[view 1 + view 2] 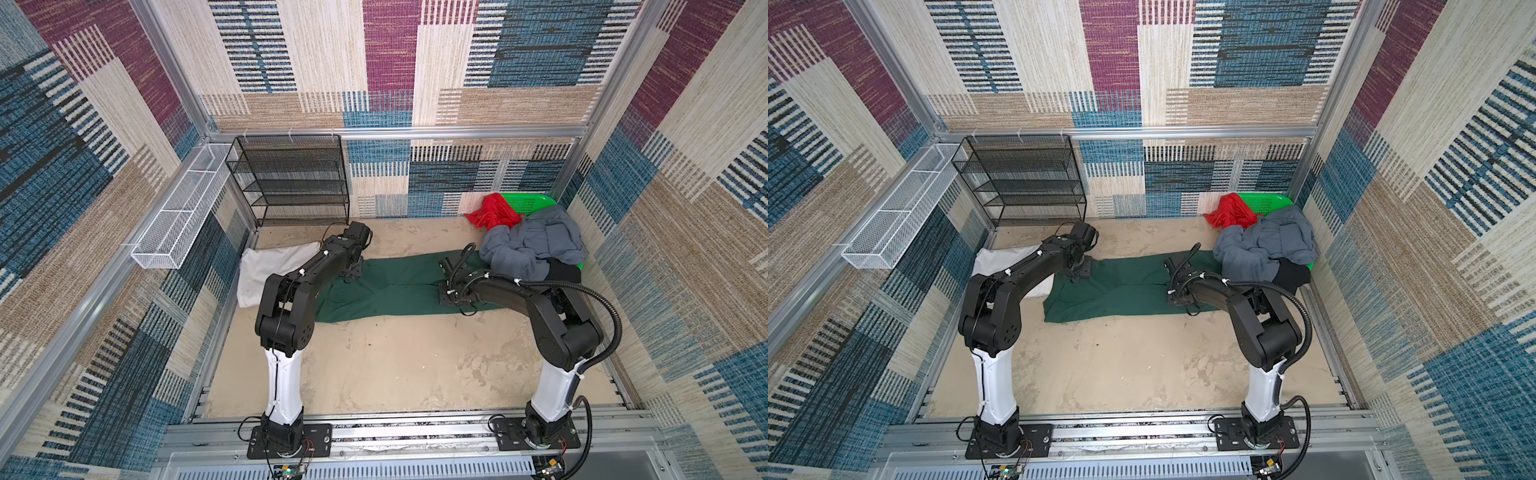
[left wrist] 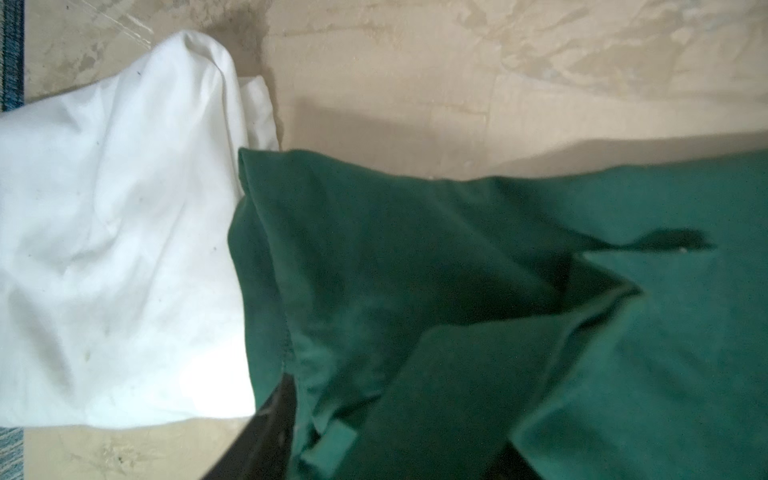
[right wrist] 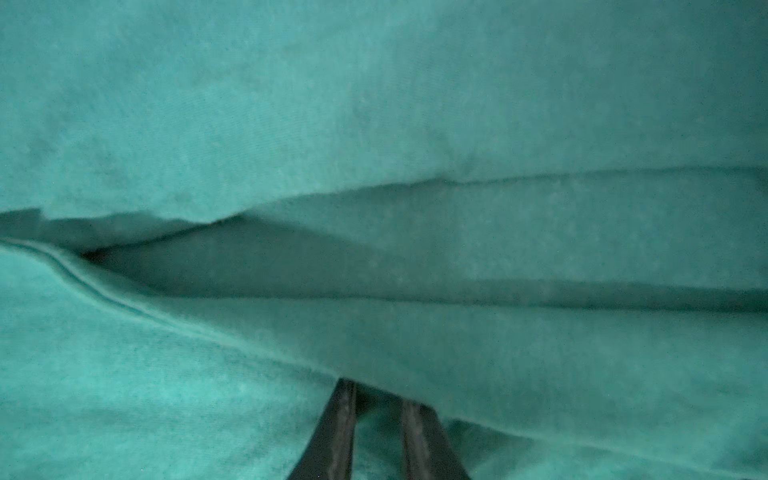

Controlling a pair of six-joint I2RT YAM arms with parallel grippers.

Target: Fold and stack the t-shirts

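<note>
Pinching dark green t-shirt [image 1: 395, 286], right jaws nearly closed, left jaws wide apart holding nothing, five t-shirts [image 1: 536, 241]

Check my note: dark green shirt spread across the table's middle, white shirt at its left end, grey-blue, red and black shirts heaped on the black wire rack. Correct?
Not quite: the grey-blue shirt, red shirt and black shirt are heaped on the green basket at the right, not on the black wire rack. Both top views show it. The rest stands.
</note>
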